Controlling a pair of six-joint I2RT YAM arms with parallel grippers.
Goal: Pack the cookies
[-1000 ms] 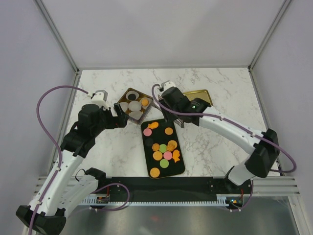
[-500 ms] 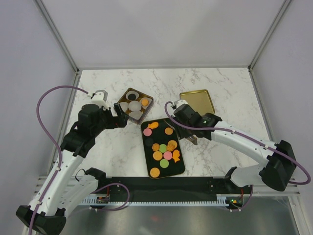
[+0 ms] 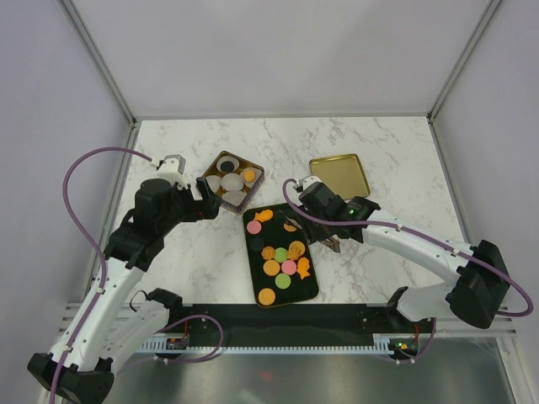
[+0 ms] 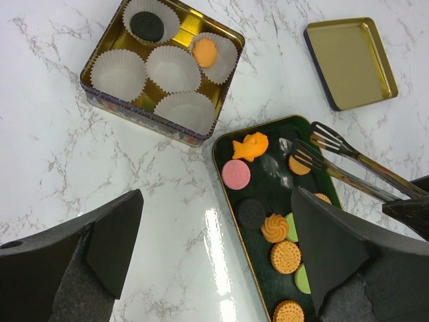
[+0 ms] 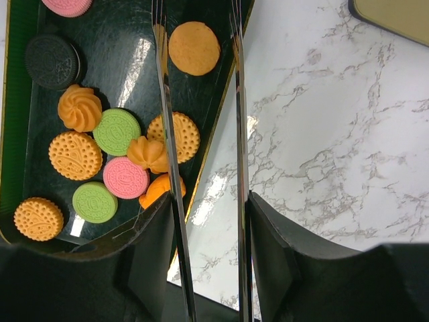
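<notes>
Surface: white marble table (image 3: pixel 379 143). On it a black oblong tray (image 4: pixel 268 176) holds the cookies (image 5: pixel 117 131) loose; square gold tin (image 4: pixel 141 118) of white paper cups (image 4: pixel 173 67) just beyond. The left gripper (image 4: pixel 216 201) hovers, fingers wide apart, empty. The right gripper (image 5: pixel 208 221) is clamped on long steel tongs (image 5: pixel 164 100), blades straddling a plain round orange cookie (image 5: pixel 194 47). Best done by lowering level, pinching the edges gently, then lifting clear of the tray lip
</notes>
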